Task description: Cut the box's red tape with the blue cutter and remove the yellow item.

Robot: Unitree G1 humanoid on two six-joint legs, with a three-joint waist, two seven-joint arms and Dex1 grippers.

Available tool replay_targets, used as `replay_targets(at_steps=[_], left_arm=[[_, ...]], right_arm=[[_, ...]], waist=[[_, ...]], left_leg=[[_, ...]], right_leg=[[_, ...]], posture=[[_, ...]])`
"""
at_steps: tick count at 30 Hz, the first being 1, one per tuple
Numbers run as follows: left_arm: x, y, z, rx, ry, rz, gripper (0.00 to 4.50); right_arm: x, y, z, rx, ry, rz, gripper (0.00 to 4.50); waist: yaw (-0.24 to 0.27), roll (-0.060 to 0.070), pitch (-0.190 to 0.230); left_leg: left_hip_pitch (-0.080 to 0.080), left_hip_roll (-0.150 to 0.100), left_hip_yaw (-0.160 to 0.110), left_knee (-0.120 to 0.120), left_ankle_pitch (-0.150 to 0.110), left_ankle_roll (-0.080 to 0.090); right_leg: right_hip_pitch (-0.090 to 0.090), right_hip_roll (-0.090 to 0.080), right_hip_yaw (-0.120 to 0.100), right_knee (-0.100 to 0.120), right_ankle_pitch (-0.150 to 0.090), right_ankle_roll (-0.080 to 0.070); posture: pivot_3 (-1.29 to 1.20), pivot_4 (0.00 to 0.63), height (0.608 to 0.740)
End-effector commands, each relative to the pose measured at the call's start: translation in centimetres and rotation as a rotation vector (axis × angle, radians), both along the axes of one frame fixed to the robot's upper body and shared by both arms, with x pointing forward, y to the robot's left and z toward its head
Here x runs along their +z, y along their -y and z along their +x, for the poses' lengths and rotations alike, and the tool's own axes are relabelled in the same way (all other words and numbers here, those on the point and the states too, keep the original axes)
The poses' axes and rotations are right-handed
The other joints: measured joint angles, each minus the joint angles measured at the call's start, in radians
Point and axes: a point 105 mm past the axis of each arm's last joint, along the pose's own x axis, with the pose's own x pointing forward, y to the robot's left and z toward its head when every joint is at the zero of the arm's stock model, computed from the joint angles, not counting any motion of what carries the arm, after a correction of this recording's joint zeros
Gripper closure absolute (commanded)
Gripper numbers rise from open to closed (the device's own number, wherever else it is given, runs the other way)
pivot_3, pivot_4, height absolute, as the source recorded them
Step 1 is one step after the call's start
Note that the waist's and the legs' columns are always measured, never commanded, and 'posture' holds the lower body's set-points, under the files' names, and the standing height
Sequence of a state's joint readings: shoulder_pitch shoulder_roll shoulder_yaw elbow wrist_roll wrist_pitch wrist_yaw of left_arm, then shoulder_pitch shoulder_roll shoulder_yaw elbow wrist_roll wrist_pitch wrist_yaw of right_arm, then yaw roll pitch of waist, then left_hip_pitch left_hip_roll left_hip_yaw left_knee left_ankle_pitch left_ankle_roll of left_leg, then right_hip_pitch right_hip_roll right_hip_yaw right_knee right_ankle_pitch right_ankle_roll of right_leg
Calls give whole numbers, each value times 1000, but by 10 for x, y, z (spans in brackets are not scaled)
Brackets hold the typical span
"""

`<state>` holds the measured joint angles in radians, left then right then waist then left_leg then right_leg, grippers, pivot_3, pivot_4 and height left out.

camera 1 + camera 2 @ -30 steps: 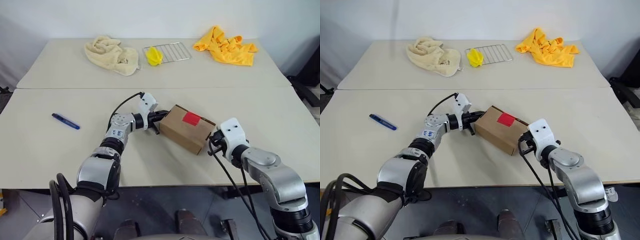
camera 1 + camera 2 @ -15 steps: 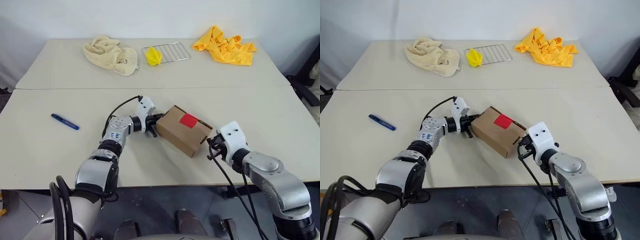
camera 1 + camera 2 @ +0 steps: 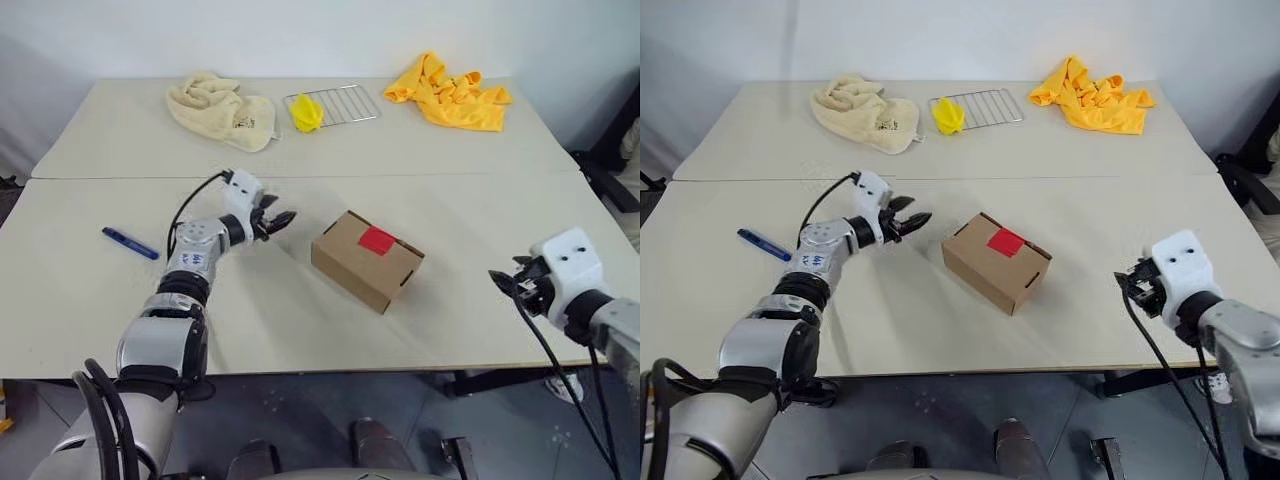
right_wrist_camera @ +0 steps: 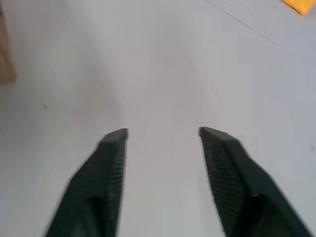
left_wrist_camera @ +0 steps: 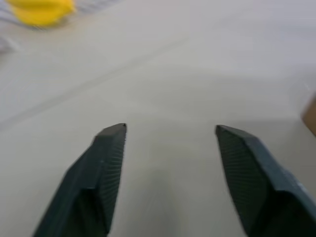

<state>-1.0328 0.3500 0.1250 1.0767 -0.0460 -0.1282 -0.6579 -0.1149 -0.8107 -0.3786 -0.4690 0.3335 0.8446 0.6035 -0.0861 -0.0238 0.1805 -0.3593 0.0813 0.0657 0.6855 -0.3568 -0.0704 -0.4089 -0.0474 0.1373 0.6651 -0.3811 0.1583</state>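
Looking down over the desk [image 3: 300, 330], you have the box [image 3: 366, 259] sitting on the near half, roughly midway between its left and right edges and about as far from the front edge as from the seam where the two desk tops meet. Its long axis runs diagonally, from far-left to near-right, with one short end facing the left tool and the other turned toward the front right corner. The lid is shut, the red tape [image 3: 379, 239] sits as a patch on top, and a slot shows in the short end facing the front right corner.

Your left tool [image 3: 277, 221] hovers just left of the box, apart from it, fingers spread and holding nothing; the wrist view shows both fingers [image 5: 101, 173] wide over bare desk. Your right tool [image 3: 503, 283] is well right of the box near the front right corner, fingers likewise apart and empty.

The blue cutter [image 3: 130, 242] lies flat near the left edge, well apart from both tools, its long axis slanting from far-left to near-right.

Along the far edge you have a cream towel [image 3: 222, 108], a wire rack [image 3: 340, 102] with a yellow item [image 3: 307, 112] on its left end, and an orange cloth [image 3: 450, 92].
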Motion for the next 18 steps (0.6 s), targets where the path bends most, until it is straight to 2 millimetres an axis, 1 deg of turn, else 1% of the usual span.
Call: replay_targets(at_steps=[1,2,3,4,6,7,9,10,11,12,13,14,15,16,18], left_arm=[[27,-18,-3,85,95,-47,249],[31,-22,-6,110,110,-54,9],[34,-26,-8,147,122,-57,0],[36,-33,-10,204,131,-62,0],[41,-43,-13,295,147,-90,0],[43,-51,-14,369,162,-110,0],[38,-70,-17,553,153,-130,0],[37,-76,-21,638,156,-124,0],[36,-79,-24,686,158,-117,0],[38,-81,-28,760,166,-146,0],[49,-87,-37,892,251,-206,0],[51,-93,-43,1016,258,-229,0],[51,-97,-49,1102,258,-239,0],[49,-99,-51,1151,236,-232,0],[38,-103,-53,1238,137,-295,0]], right_arm=[[31,-9,5,155,70,73,786],[37,-13,8,207,79,81,468],[41,-17,11,249,83,88,108],[44,-20,13,288,83,95,46],[49,-26,16,353,77,117,46],[51,-29,19,380,69,138,46],[55,-34,28,420,75,145,46],[58,-37,35,432,91,143,46],[61,-39,41,438,103,139,46],[63,-43,48,453,113,148,46],[66,-51,55,479,120,162,46],[67,-59,60,514,115,170,46],[67,-65,64,538,111,174,46],[67,-70,65,556,106,175,46],[67,-78,69,593,97,172,46]], waist=[[-1,0,0],[0,0,0],[0,0,0],[0,0,0],[1,0,0],[2,0,0],[3,0,0],[3,0,0],[3,0,0],[3,0,0],[3,0,0],[4,-1,1],[4,-2,1],[5,-3,2],[6,-3,2]], left_leg=[[1,0,0,0,0,0],[1,0,0,1,0,0],[1,1,0,1,0,0],[1,1,0,1,0,0],[1,2,0,3,0,0],[1,2,0,4,0,0],[1,2,-1,7,-1,1],[1,2,0,9,-1,2],[1,2,0,11,-2,3],[1,2,0,12,-2,3],[1,1,0,13,-2,3],[1,1,0,13,-2,4],[1,1,0,14,-2,4],[1,1,0,14,-2,4],[1,1,1,15,-2,4]], right_leg=[[0,0,0,1,0,0],[0,0,0,3,0,0],[0,0,0,3,0,0],[0,0,0,4,0,0],[0,0,0,5,0,0],[0,0,0,6,0,0],[0,-1,0,8,0,0],[0,-1,0,8,0,0],[0,-2,0,9,0,0],[1,-3,0,9,1,1],[1,-3,0,9,1,1],[1,-4,0,9,3,2],[1,-5,0,9,4,2],[0,-5,0,9,5,2],[1,-5,0,8,5,2]], posture=[[0,150,740],[0,150,740],[0,150,740],[0,150,740],[0,150,740],[0,150,740],[0,150,740],[0,150,740],[0,150,740],[0,150,740],[0,150,740],[0,150,740],[0,150,740],[0,150,740],[0,150,740]])
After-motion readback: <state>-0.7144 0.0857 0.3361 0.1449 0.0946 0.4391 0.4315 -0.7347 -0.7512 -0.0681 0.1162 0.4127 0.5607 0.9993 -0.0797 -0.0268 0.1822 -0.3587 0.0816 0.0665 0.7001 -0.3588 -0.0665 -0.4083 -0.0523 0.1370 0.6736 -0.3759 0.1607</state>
